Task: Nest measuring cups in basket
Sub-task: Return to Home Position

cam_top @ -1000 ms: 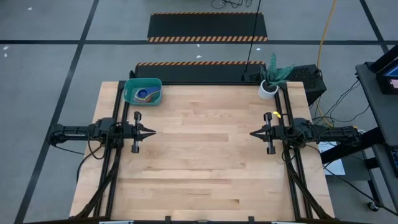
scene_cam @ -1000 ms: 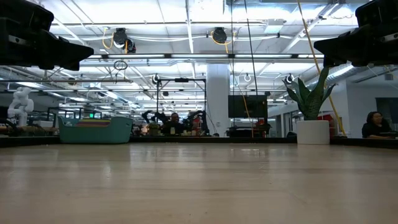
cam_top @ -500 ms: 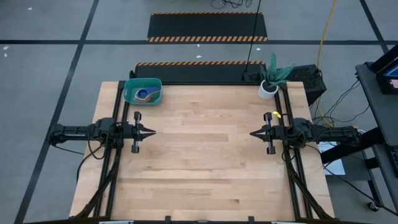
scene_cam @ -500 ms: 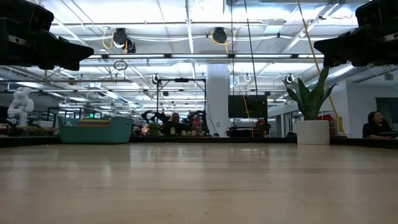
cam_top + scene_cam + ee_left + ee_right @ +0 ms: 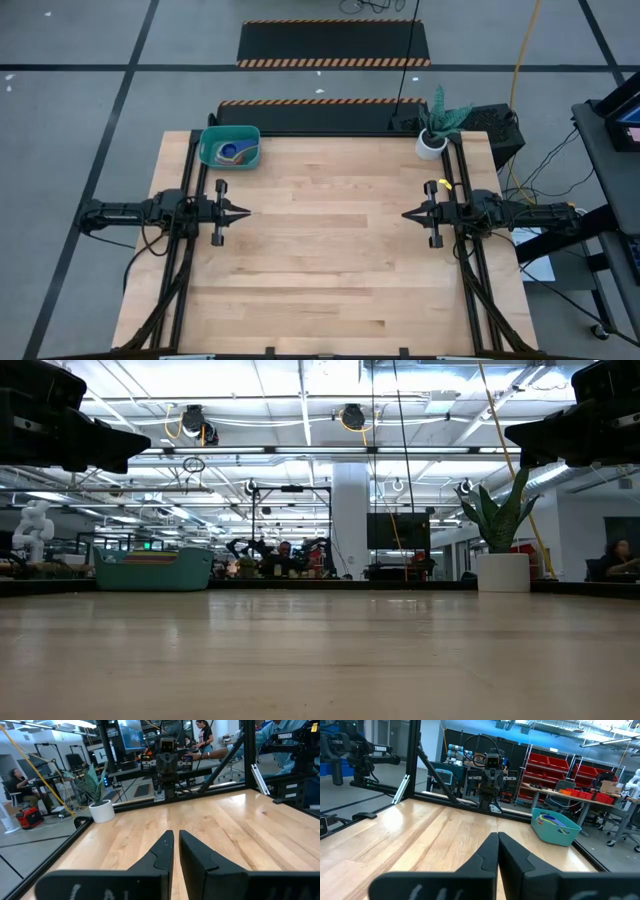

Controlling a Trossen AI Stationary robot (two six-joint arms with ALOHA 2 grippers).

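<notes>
The teal basket stands at the table's far left corner; it also shows in the low view and the right wrist view. Measuring cups lie inside it, a blue one uppermost with other colours at its edge. My left gripper hovers level at the table's left side, shut to a thin slit, holding nothing. My right gripper hovers level at the right side, shut, also holding nothing. Both point toward the table's middle, well away from the basket.
A small white plant pot with a green plant stands at the far right corner, also seen in the low view. Black frame rails run along the table's left and right edges. Bare wood lies between the two grippers. People sit in the room beyond.
</notes>
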